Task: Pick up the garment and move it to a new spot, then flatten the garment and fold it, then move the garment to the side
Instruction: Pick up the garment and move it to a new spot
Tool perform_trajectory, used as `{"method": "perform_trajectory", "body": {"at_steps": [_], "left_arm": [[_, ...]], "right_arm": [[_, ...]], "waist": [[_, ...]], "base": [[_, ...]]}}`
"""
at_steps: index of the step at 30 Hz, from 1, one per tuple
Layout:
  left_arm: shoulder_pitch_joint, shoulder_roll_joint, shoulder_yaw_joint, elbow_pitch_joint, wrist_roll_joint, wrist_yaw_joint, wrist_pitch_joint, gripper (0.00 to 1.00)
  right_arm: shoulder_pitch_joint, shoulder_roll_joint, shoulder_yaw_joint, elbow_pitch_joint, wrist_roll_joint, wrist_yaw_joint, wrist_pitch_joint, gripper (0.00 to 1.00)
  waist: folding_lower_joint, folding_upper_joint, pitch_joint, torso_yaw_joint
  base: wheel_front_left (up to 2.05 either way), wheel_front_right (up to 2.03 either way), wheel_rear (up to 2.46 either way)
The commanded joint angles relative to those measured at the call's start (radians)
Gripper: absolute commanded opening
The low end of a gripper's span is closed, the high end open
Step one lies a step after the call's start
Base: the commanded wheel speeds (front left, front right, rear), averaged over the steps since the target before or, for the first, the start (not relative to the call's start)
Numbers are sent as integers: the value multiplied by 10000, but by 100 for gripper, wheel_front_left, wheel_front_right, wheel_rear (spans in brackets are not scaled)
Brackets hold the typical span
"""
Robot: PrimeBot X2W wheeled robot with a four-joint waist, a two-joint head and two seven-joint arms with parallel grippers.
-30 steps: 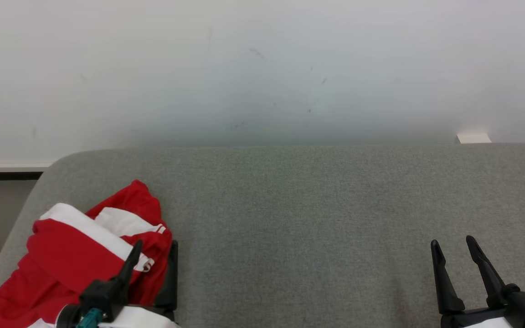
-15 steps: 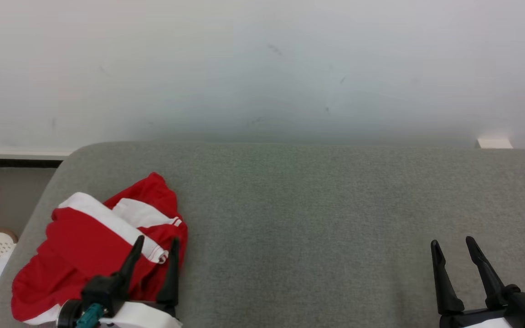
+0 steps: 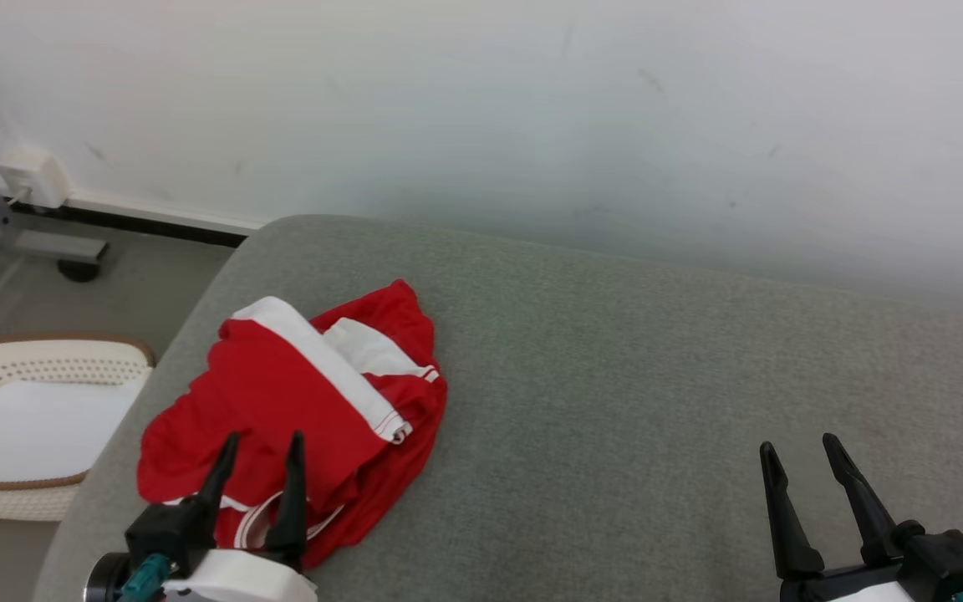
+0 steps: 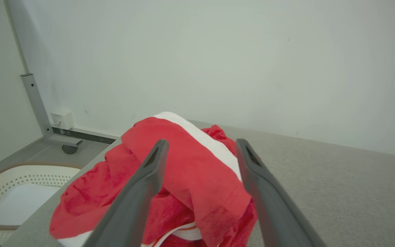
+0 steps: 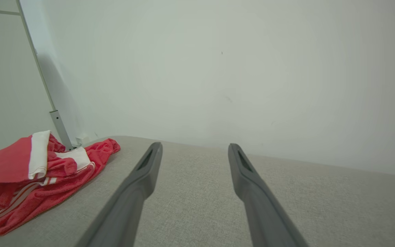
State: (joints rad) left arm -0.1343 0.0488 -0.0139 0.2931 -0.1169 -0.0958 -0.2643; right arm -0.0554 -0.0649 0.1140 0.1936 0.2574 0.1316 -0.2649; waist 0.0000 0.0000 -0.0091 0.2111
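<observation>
Both jaws gaping, garment [image 3: 306,393] bunched at the left end of the cushion [image 3: 615,376].
Head view: left gripper [image 3: 263,436] over its near edge, right gripper [image 3: 797,443] well apart, empty. Left wrist view: red cloth shows between the fingers [image 4: 142,192]. Right wrist view: garment far left.

— How's your light?
— Bright, even and diffuse, with no glare. You get a soft shadow beside the post [image 5: 58,127] on the wall [image 5: 218,68], and both wrist views bend at their edges.

Left gripper [image 4: 200,152] over crumpled garment [image 4: 183,171]
Fingers spread, red-and-white cloth between them on grey cushion [image 4: 338,192]; white basket [image 4: 19,175] beside it.
</observation>
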Motion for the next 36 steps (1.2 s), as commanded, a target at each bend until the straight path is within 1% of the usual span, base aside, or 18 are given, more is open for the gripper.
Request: {"method": "perform_trajectory", "body": {"at_steps": [1, 8, 12, 20, 23, 25, 27, 30, 32, 35, 36], "left_arm": [[-43, 31, -1, 52, -38, 19, -4, 100], [-104, 31, 18, 169, -197, 76, -3, 100], [-118, 31, 16, 224, -284, 88, -3, 100], [-208, 32, 56, 320, -388, 126, -3, 100], [-427, 111, 11, 481, -264, 62, -3, 100], [-706, 175, 57, 666, -507, -11, 78, 100], [-1141, 395, 42, 721, -604, -74, 361, 100], [-1794, 721, -18, 802, -754, -176, 1097, 100], [-2277, 1064, 16, 960, -859, -211, 1761, 100], [-2974, 1297, 215, 1227, -1412, -263, 2902, 100], [-3191, 1478, 245, 1291, -1508, -280, 3260, 100]], "right_arm": [[-54, -20, -48, 9, 135, -17, 9, 100], [-154, 8, 227, 81, 127, -17, 9, 100], [-209, -6, 364, 103, 169, -19, 9, 100], [-260, 17, 427, 184, 183, -17, 9, 100], [-293, 20, 455, 212, 189, -19, 9, 100], [-301, 16, 445, 216, 194, -19, 9, 100], [-325, -6, 432, 225, 193, -17, 9, 100], [-345, -12, 470, 233, 176, -17, 9, 100], [-413, -8, 555, 244, 175, -17, 9, 100], [-470, -21, 577, 265, 148, -19, 9, 100], [-482, -19, 587, 260, 136, -17, 9, 100]], "waist": [[0, 0, 57, 365], [0, 0, 90, 1143], [0, 0, 101, 1406], [0, 0, 67, 1517], [0, 0, 50, 1460], [0, 0, 53, 1418], [0, 0, 66, 1375], [0, 0, 83, 1271], [0, 0, 127, 1148], [0, 0, 207, 876], [0, 0, 269, 767]], "base": [[0, 0, 0], [0, 0, 0], [0, 0, 0], [0, 0, 0], [0, 0, 0], [0, 0, 0], [0, 0, 0], [0, 0, 0], [0, 0, 0], [0, 0, 0], [0, 0, 0]]}}
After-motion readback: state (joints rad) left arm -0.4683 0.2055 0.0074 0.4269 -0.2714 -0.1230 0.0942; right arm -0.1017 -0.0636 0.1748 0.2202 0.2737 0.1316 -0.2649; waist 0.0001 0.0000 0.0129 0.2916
